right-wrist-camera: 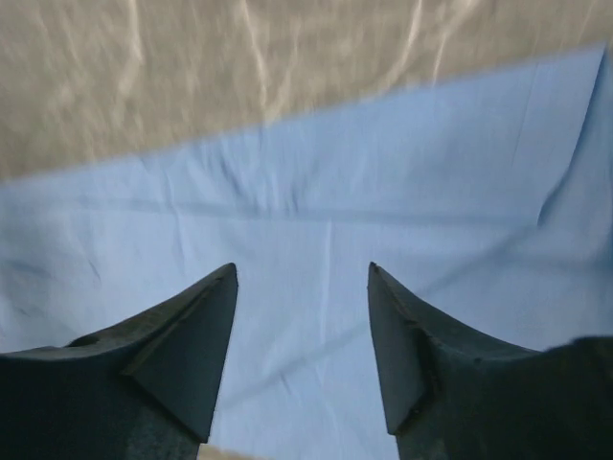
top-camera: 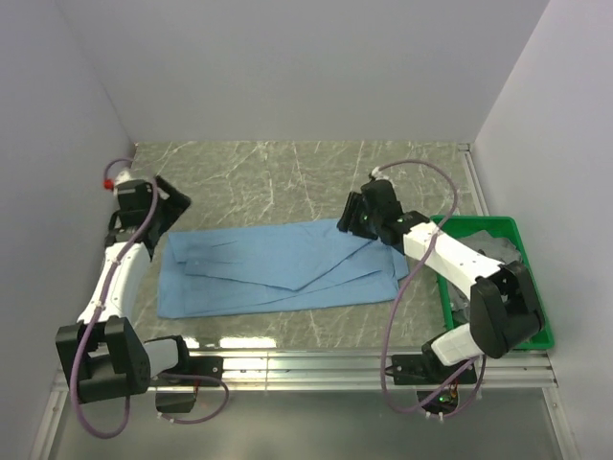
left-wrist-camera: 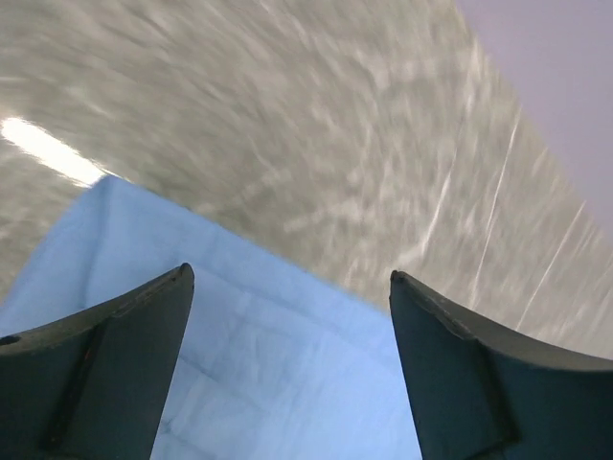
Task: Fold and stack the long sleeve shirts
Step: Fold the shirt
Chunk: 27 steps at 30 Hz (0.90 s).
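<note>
A light blue long sleeve shirt (top-camera: 278, 266) lies folded into a wide flat band across the middle of the marbled table. My left gripper (top-camera: 170, 209) hovers over the shirt's far left corner, open, with only cloth (left-wrist-camera: 278, 374) below and nothing between its fingers. At the shirt's far right corner my right gripper (top-camera: 351, 222) also stands open; the blue cloth (right-wrist-camera: 316, 240) lies flat beneath the gap between its fingers (right-wrist-camera: 192, 335). Neither gripper holds any fabric.
A green tray (top-camera: 536, 287) sits at the right edge of the table, partly behind the right arm, with grey cloth inside it. White walls close the table on the left, back and right. A metal rail (top-camera: 306, 369) runs along the near edge.
</note>
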### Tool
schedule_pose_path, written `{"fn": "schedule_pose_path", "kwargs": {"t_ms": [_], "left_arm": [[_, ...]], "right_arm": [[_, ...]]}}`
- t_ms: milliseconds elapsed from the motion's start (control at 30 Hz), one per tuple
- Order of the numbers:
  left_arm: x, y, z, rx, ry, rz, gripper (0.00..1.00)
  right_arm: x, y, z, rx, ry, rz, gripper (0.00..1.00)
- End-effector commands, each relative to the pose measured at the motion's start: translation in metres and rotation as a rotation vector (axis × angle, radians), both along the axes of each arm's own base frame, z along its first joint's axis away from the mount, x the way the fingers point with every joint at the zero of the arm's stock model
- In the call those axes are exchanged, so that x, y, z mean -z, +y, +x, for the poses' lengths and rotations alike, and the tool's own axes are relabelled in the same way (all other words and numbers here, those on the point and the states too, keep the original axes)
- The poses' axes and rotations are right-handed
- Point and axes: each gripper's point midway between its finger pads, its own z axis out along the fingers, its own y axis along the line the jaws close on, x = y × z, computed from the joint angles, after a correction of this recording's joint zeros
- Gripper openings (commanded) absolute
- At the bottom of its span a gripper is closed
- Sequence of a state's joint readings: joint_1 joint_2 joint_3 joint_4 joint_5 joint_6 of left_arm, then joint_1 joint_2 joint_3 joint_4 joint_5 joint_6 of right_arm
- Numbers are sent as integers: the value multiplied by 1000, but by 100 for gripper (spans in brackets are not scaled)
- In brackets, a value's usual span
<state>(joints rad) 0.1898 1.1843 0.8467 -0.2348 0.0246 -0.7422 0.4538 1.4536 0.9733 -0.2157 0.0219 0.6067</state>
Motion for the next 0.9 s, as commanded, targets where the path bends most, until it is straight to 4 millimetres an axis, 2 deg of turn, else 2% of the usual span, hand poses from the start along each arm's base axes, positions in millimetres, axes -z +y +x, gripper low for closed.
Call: {"fn": "schedule_pose_path", "kwargs": {"t_ms": [0,33,67,167,300,533,567,600,633,700,733,767,800,833,867], "left_arm": [[12,-27,-8,179,90,144,89],[14,-40,-8,240,98,174,89],[16,-44,-7,260,107,181,88],[25,-54,-7,308,128,200,87],[30,-54,-11,313,132,207,85],[34,-44,-14,275,158,242,83],[33,-43,-14,270,158,246,83],[30,-43,-15,265,150,251,83],[28,-40,-16,252,147,257,83],[25,-39,-17,244,137,263,83],[25,-38,-17,236,140,263,82],[24,-37,-18,232,141,263,82],[25,-37,-18,234,142,263,82],[24,-38,-17,232,138,259,82],[24,-39,-17,237,140,255,81]], "right_arm": [[35,-18,-59,-15,199,-169,59],[38,-13,-66,-34,221,-142,58],[47,-14,-74,-35,248,-135,57],[56,-14,-78,-23,279,-129,53],[81,-12,-87,-37,381,-155,51],[114,-17,-82,-36,465,-205,50],[112,-17,-74,-33,460,-205,50],[120,-21,-72,-44,481,-229,50],[113,-17,-56,-48,455,-226,50],[118,-33,-37,-46,454,-315,50],[100,-36,-5,-16,377,-363,50],[107,-44,8,-3,388,-406,51],[103,-48,20,-14,379,-441,51],[84,-41,50,-4,309,-433,51],[90,-43,65,-1,307,-455,51]]}}
